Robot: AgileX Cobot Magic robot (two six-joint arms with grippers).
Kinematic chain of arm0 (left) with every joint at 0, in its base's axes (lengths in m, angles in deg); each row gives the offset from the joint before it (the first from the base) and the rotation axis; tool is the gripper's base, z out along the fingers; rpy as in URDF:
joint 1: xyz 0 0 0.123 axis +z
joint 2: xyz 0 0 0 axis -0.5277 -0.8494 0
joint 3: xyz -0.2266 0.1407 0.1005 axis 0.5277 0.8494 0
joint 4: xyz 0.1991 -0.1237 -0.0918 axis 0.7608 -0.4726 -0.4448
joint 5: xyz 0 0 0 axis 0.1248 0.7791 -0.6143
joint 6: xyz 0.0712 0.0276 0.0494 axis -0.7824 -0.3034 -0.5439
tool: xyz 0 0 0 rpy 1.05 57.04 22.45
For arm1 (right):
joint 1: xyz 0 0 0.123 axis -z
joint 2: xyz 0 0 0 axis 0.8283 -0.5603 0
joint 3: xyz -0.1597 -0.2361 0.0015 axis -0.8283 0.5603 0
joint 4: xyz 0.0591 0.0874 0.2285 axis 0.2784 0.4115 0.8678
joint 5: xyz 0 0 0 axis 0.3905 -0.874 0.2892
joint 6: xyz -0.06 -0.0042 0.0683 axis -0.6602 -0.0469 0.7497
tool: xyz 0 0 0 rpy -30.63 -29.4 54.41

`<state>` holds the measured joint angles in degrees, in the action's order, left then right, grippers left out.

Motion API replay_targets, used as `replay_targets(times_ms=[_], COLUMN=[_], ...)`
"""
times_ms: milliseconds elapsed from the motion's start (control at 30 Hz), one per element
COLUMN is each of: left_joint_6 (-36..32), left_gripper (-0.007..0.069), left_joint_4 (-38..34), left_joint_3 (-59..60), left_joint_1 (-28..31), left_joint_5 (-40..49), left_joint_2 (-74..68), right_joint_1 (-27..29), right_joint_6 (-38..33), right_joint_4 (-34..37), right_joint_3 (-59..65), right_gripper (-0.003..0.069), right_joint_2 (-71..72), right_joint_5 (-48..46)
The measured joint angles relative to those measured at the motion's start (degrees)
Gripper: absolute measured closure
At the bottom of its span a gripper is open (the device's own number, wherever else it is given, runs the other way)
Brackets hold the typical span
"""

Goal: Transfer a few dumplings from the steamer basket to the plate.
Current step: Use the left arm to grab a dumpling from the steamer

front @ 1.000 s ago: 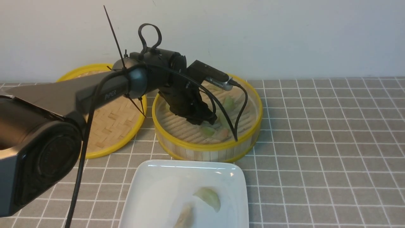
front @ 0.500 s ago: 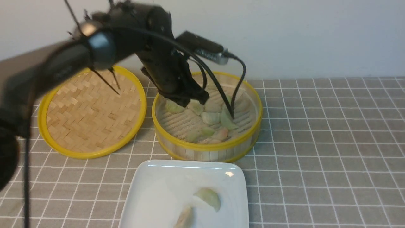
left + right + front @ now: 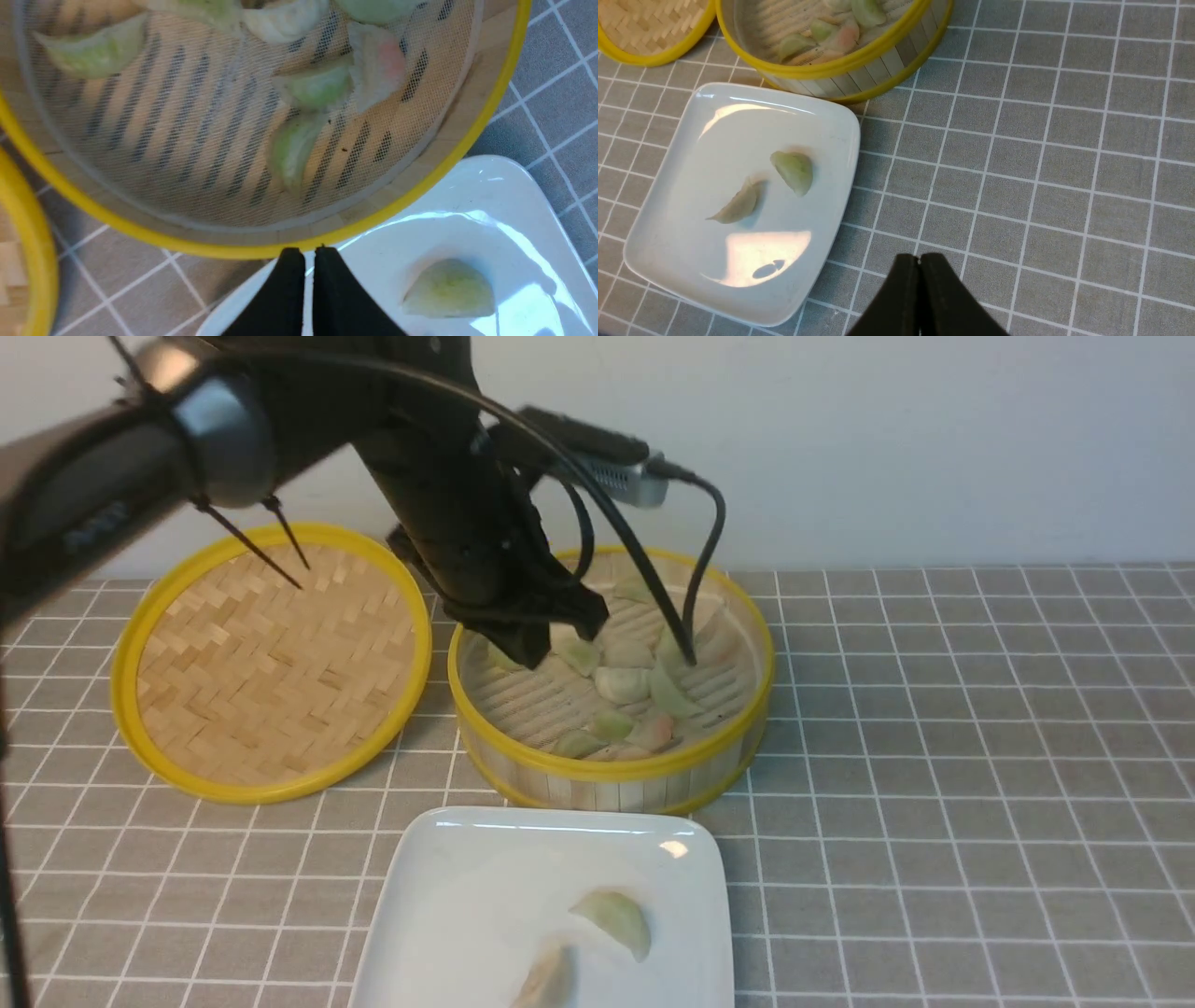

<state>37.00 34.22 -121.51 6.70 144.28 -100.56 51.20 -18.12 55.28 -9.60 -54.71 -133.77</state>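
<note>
1. A grey gridded table (image 3: 934, 756) meets a plain pale wall (image 3: 887, 429).
2. Pale green and pinkish dumplings (image 3: 624, 683) lie in the steamer basket (image 3: 616, 782). Two more rest on the white plate (image 3: 448, 896) just in front.
3. A woven lid (image 3: 271, 663) lies beside the basket. The left jaws are closed and empty above the basket's left part. The right jaws are closed over the table beside the plate.
</note>
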Motion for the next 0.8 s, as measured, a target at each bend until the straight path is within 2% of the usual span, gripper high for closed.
replay_targets(times_ms=[200, 233, 333, 433, 500, 600, 800], left_joint_6=[-2.51, -2.60, -0.92, 0.86, 1.62, 1.65, 2.27], left_gripper=[0.0441, 0.0360, 0.0255, 0.0183, 0.0155, 0.0154, 0.0204], left_joint_4=[-1.44, -1.68, -1.88, -1.82, -1.41, -1.00, 0.26], left_joint_3=[0.00, 0.05, 0.05, 0.00, 0.00, 0.00, -0.05], left_joint_1=[-0.68, -0.88, -1.01, -1.01, -1.01, -1.01, -1.01], left_joint_5=[-5.14, -6.95, -8.55, -9.60, -9.98, -9.98, -8.84], left_joint_2=[-5.46, -6.82, -8.61, -10.42, -11.83, -12.83, -14.03], right_joint_1=[0.00, 0.00, 0.00, 0.00, 0.00, 0.00, 0.00], right_joint_6=[-0.06, -0.06, -0.12, -0.12, -0.12, -0.12, -0.12], right_joint_4=[0.04, 0.04, 0.11, 0.11, 0.11, 0.11, 0.25], right_joint_3=[0.00, 0.00, 0.00, 0.00, 0.00, 0.00, 0.00], right_gripper=[0.0673, 0.0673, 0.0673, 0.0673, 0.0673, 0.0673, 0.0673], right_joint_2=[0.00, 0.00, 0.00, 0.00, 0.00, 0.00, 0.00], right_joint_5=[0.00, 0.00, 0.07, 0.07, 0.07, 0.07, 0.07])
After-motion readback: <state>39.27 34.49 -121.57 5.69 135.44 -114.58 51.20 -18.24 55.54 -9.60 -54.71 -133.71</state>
